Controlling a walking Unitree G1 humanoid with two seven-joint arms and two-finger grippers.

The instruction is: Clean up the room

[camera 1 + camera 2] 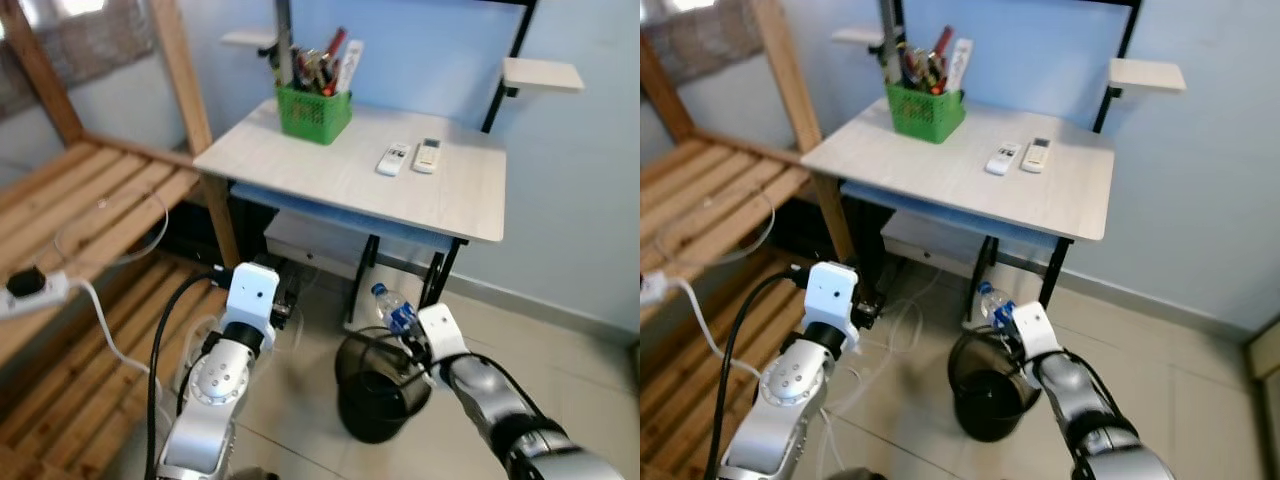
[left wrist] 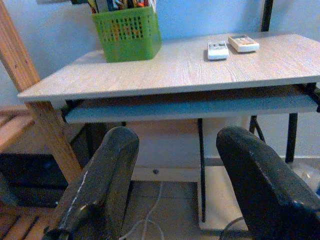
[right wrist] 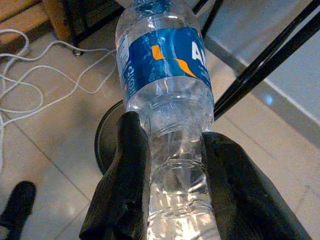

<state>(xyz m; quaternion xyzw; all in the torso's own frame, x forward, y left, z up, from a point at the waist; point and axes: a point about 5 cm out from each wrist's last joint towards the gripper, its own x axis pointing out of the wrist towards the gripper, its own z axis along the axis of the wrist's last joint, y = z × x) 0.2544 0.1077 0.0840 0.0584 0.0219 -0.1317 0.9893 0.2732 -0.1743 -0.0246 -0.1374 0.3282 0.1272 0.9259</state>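
Far left: wooden bed frame (image 1: pixel 90 200) with a power strip (image 1: pixel 30 288) on its slats, white cable trailing to the floor. My left claw (image 1: pixel 285 300) is raised and idle by the desk (image 1: pixel 350 185) leg, fingers (image 2: pixel 102 185) wide apart, holding nothing. Desk: green basket (image 1: pixel 314 110) of pens at the back left corner, two remotes (image 1: pixel 410 157) side by side toward the back right. Just in front of the desk's front right edge sits the black bin (image 1: pixel 380 390). My right claw (image 1: pixel 410 335) is clamped on the bottle (image 3: pixel 165 85), pinching its lower body, cap end pointing away, right over the bin rim. Risk: bottle looks closer to the rim than the centre, so letting go here may bounce it off onto the tiles. Smooth plastic could slip early.
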